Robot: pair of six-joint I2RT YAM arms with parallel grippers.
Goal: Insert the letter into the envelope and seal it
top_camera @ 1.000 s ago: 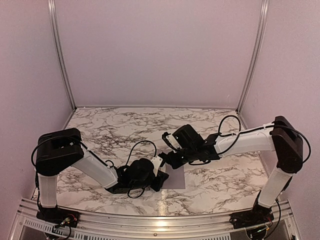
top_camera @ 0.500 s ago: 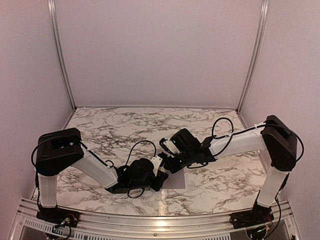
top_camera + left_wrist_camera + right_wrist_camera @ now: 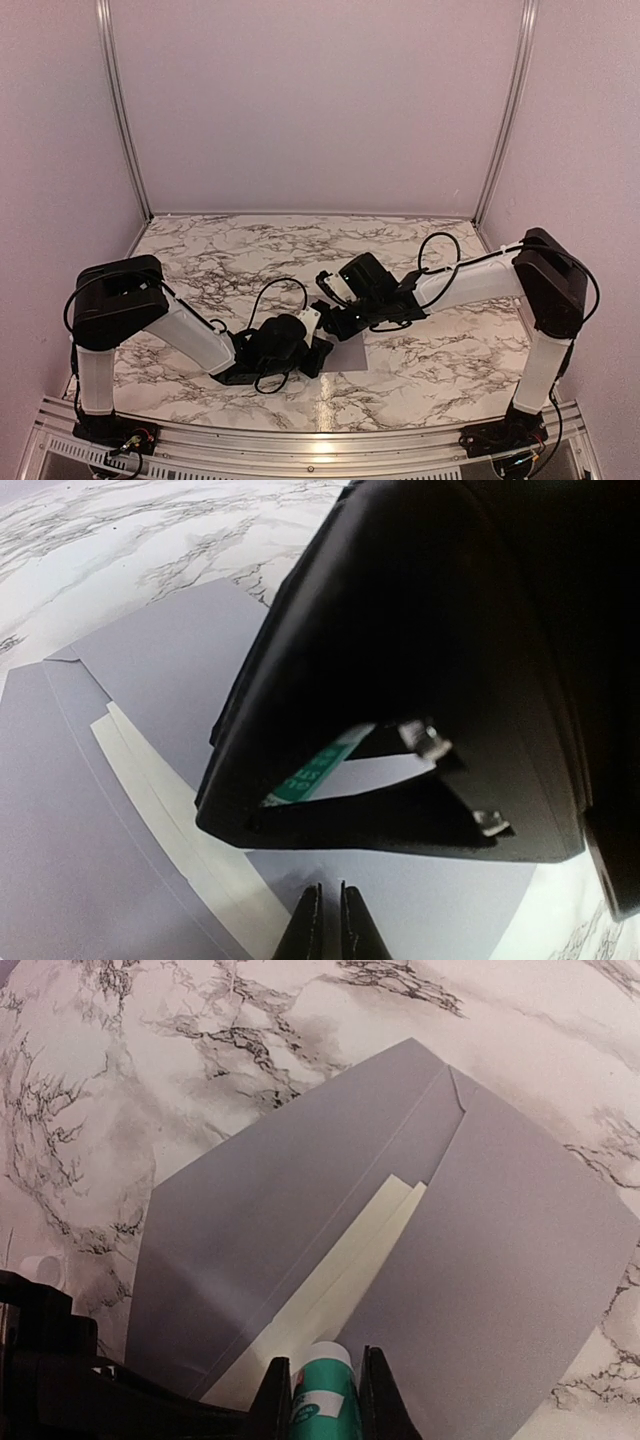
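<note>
The grey envelope [image 3: 500,1290] lies flat on the marble table with its flap [image 3: 270,1210] open. The cream letter [image 3: 350,1260] sits inside, a strip of it showing at the mouth. My right gripper [image 3: 322,1372] is shut on a green-white glue tube [image 3: 322,1405], whose tip hangs just above the letter strip. My left gripper [image 3: 326,920] is shut, its tips resting on the envelope [image 3: 150,650] beside the letter [image 3: 170,810]. The tube [image 3: 315,768] shows there too. In the top view both grippers, left [image 3: 320,348] and right [image 3: 325,322], meet over the envelope [image 3: 345,358].
A small white cap [image 3: 40,1268] lies on the marble table [image 3: 250,250] left of the flap. The left arm's black gripper body [image 3: 60,1370] sits close to the right gripper's lower left. Metal rails and pink walls bound the table.
My right gripper has come down a little with the glue tube over the envelope. The left arm has barely moved.
</note>
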